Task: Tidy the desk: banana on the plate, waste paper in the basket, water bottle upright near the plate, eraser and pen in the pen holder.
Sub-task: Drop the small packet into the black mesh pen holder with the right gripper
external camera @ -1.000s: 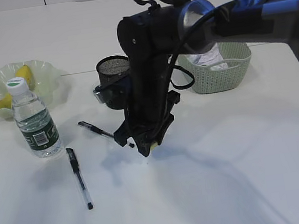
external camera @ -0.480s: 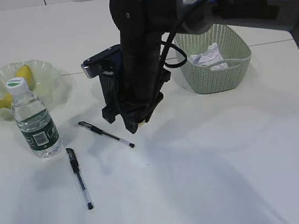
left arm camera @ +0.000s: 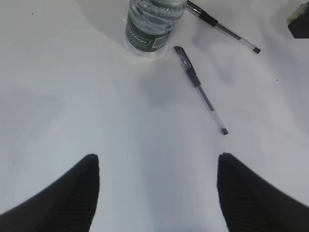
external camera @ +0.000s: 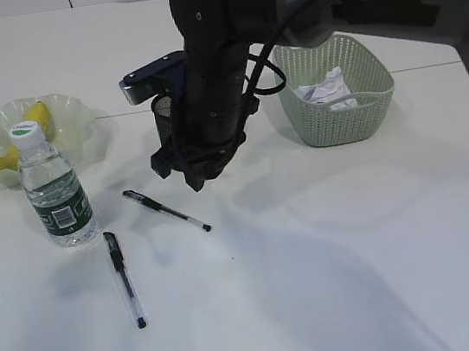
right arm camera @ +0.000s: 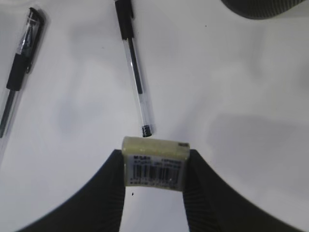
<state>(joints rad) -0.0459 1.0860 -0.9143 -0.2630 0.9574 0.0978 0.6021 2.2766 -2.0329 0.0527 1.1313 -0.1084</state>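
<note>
My right gripper [right arm camera: 154,166] is shut on the cream eraser [right arm camera: 154,164], held above the desk [external camera: 335,266]. In the exterior view it [external camera: 200,176] hangs just in front of the black mesh pen holder [external camera: 163,116], which the arm mostly hides. Two pens [external camera: 167,210] [external camera: 124,278] lie on the desk. The water bottle [external camera: 56,196] stands upright beside the plate [external camera: 78,119], and the banana [external camera: 4,151] is on that plate. Waste paper [external camera: 328,92] lies in the basket [external camera: 345,121]. My left gripper [left arm camera: 157,162] is open over bare desk, short of the bottle [left arm camera: 152,24].
The right arm's dark body [external camera: 219,64] spans the middle of the scene from the right. A seam [external camera: 429,67] crosses the tabletop behind the basket. In the left wrist view both pens [left arm camera: 200,89] [left arm camera: 224,29] lie ahead to the right.
The right gripper has risen from the desk with the eraser and moved back and left, toward the pen holder. The left gripper, pens and bottle are unchanged.
</note>
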